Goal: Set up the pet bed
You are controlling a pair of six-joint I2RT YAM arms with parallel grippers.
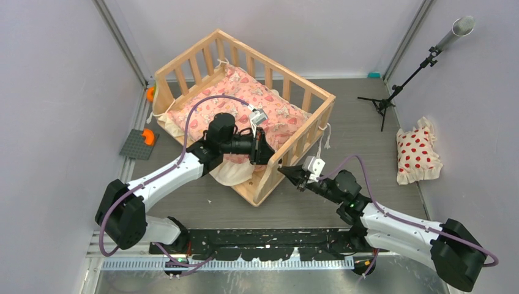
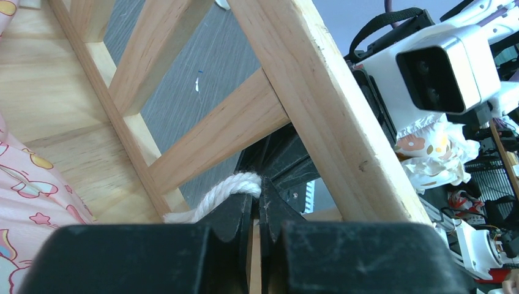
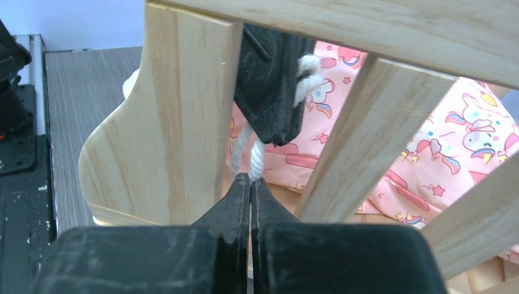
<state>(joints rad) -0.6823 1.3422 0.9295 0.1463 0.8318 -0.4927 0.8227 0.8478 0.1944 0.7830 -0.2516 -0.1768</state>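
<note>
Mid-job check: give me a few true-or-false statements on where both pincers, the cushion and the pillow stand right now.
1. The left pincer is shut on the white tie cord. True.
2. The right pincer hangs wide open, clear of the bed. False: it is shut on that same cord at the pet bed rail.
3. The pink cushion lies in the pet bed. True.
4. The red-dotted pillow sits on the cushion. False: it lies outside, off to the bed's right.
</note>
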